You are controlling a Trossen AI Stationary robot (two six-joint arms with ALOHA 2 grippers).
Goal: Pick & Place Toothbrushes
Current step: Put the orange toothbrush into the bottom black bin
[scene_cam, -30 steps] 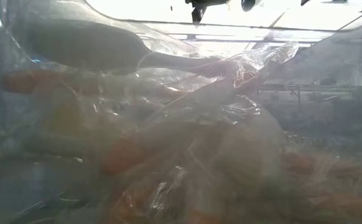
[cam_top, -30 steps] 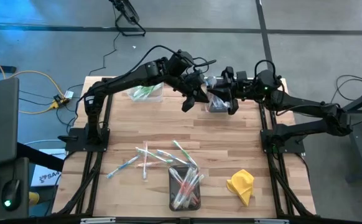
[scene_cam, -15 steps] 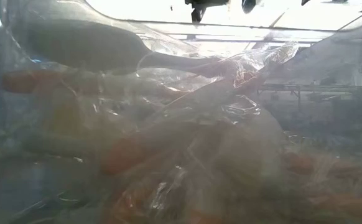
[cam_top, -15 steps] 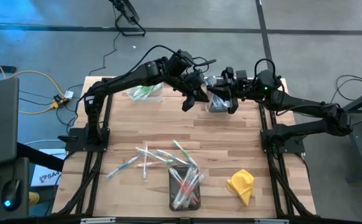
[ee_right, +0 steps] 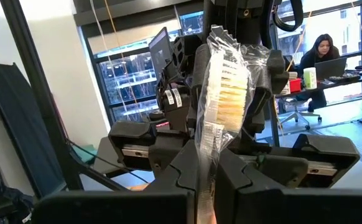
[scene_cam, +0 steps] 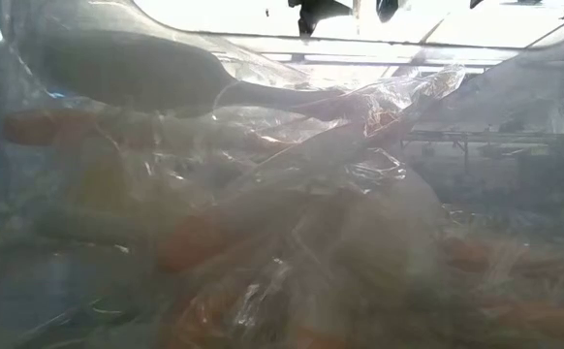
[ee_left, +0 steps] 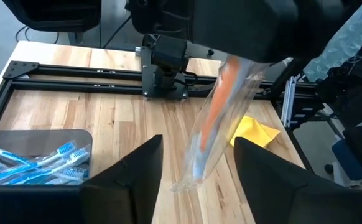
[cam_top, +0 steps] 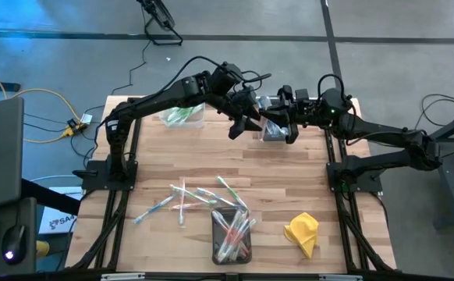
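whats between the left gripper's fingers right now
A wrapped orange-handled toothbrush hangs in the gap between the open left gripper's fingers, shown in the left wrist view.

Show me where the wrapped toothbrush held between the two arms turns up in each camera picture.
High view: wrapped toothbrush, far middle.
Low view: cannot tell.
Left wrist view: centre, orange handle.
Right wrist view: centre, bristles up, in right gripper.
Landmark: yellow cloth, in high and left wrist views.

We found loose toothbrushes (cam_top: 192, 197) mid-surface (cam_top: 289, 179), a filled bin (cam_top: 232, 234) at the near edge, a cloth (cam_top: 303, 232) to its right, and two bins (cam_top: 182, 117) at the far edge.
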